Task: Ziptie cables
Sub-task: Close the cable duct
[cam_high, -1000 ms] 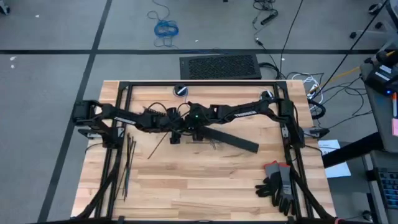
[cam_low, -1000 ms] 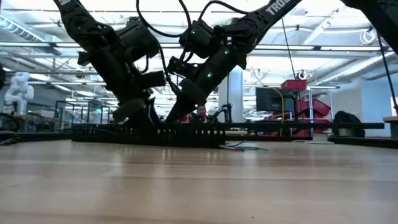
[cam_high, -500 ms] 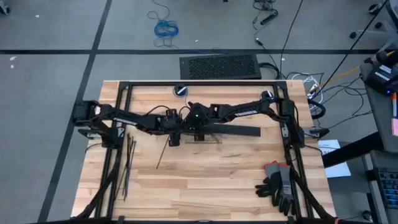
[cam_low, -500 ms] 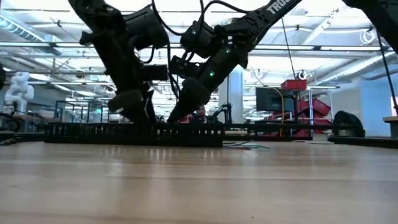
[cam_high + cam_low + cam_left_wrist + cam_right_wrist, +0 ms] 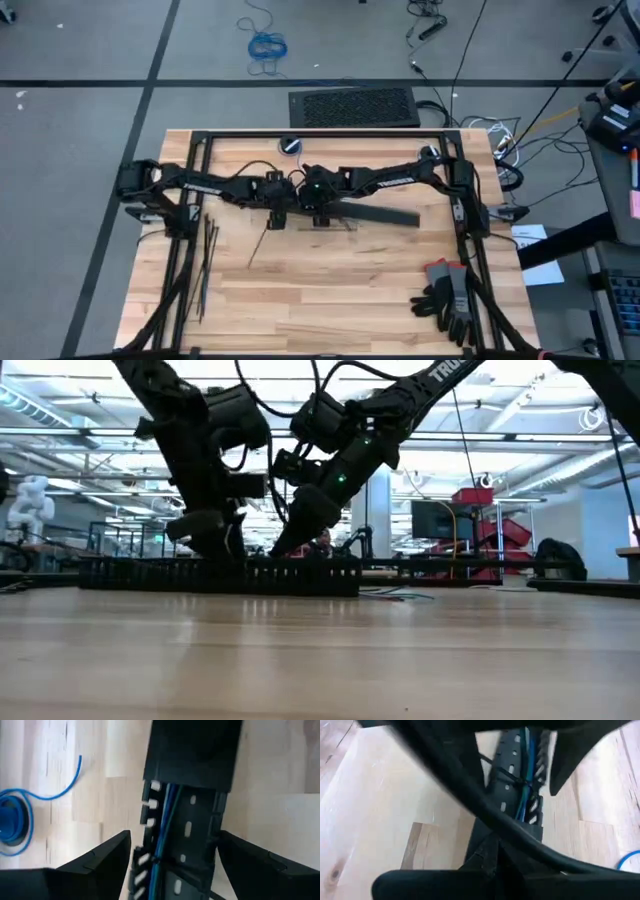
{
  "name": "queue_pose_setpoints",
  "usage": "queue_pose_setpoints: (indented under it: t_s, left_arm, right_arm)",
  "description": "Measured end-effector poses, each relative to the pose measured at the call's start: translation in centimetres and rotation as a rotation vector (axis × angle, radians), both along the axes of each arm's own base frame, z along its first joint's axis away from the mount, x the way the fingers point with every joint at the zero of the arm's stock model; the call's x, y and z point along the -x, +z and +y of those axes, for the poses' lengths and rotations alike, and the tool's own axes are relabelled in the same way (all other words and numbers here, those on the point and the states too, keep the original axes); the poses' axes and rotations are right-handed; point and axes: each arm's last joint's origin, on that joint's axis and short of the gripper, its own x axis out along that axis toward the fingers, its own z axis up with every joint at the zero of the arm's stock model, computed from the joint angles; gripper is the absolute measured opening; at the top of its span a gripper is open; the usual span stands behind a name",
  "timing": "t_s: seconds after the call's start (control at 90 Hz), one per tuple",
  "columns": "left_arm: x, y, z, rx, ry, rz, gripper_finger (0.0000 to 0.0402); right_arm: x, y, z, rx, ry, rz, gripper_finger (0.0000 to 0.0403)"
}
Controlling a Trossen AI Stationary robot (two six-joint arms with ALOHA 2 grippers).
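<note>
Both claws meet mid-worktop over the black bar point(image 5: 375, 213). Cables point(image 5: 165, 825) lie in its channel right under my left claw point(image 5: 172, 857) — fingers released, straddling the bar. One ziptie point(image 5: 507, 776) looks cinched by the right claw point(image 5: 318, 215), can't tell its grip. Approx 3 spare zipties point(image 5: 210, 240) left of the left claw — more ties to go imo.

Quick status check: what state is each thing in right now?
left gripper: open, straddling the black bar
right gripper: low over the bar
cables: laid along the bar's channel
black bar: flat on the table
zipties: one around the bar and cables, spares loose on the table, unused
gloves: lying at the table's right edge
</note>
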Motion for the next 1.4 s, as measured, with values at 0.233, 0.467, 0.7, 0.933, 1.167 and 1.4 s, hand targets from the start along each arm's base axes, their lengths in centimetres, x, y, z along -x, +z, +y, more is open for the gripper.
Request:
queue_pose_setpoints:
  t_s: [0.233, 0.467, 0.7, 0.933, 1.167, 1.4]
  left_arm:
    - [0.9, -0.4, 2.8, 0.046, -0.054, -0.038, 0.029]
    - [2.0, -1.6, 3.6, 0.131, 0.004, -0.089, 0.029]
    - [1.9, -2.9, 1.1, 0.193, 0.083, -0.15, 0.029]
    - [0.5, -3.2, -2.0, 0.232, 0.09, -0.205, 0.029]
    - [-0.8, -1.9, -4.5, 0.258, 0.025, -0.2, 0.029]
    - [-1.5, -1.1, -4.9, 0.271, -0.004, -0.208, 0.029]
  right_arm:
    - [0.1, -0.1, 0.1, 0.003, 0.036, 0.015, 0.0]
    - [0.2, -0.1, 0.1, 0.007, 0.042, 0.023, 0.0]
    - [0.4, 0.1, 0.1, 0.0, 0.059, 0.034, 0.0]
    - [1.0, 0.6, 0.4, -0.02, 0.082, 0.073, 0.0]
    - [1.4, 0.6, 1.3, -0.065, 0.141, 0.114, 0.0]
    - [2.1, 3.2, 2.5, -0.034, 0.17, 0.081, 0.0]
